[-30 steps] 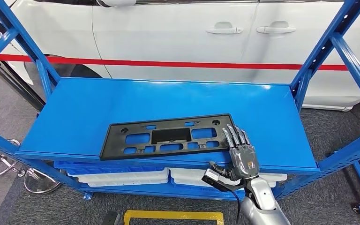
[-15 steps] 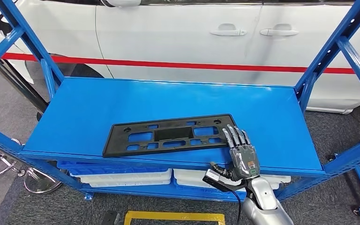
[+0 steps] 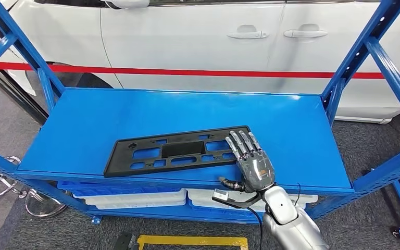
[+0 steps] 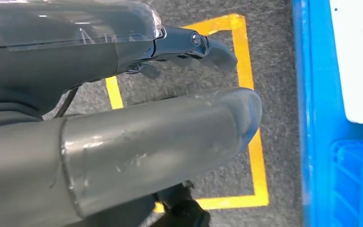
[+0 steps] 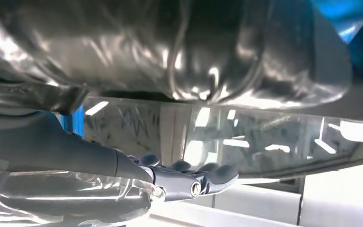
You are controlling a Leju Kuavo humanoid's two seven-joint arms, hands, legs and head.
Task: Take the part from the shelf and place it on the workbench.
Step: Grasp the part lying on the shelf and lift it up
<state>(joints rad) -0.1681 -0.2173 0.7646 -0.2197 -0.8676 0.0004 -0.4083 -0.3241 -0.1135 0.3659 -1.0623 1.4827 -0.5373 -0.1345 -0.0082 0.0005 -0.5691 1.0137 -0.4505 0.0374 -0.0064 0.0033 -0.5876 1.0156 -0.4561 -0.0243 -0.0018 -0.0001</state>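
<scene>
My right hand (image 3: 254,167) had slid toward nine o'clock along the shelf (image 3: 302,130), so its fingers (image 3: 242,143) now lay flat over the black part's (image 3: 174,151) three-o'clock end, thumb at the shelf's front lip. I judged it a grip forming, not yet a closed hold, and the part had not left the shelf. My left hand (image 4: 137,137) hung over the floor holding nothing, fingers loosely straight. Below the shelf sat white trays (image 3: 135,198); I could not tell their contents.
</scene>
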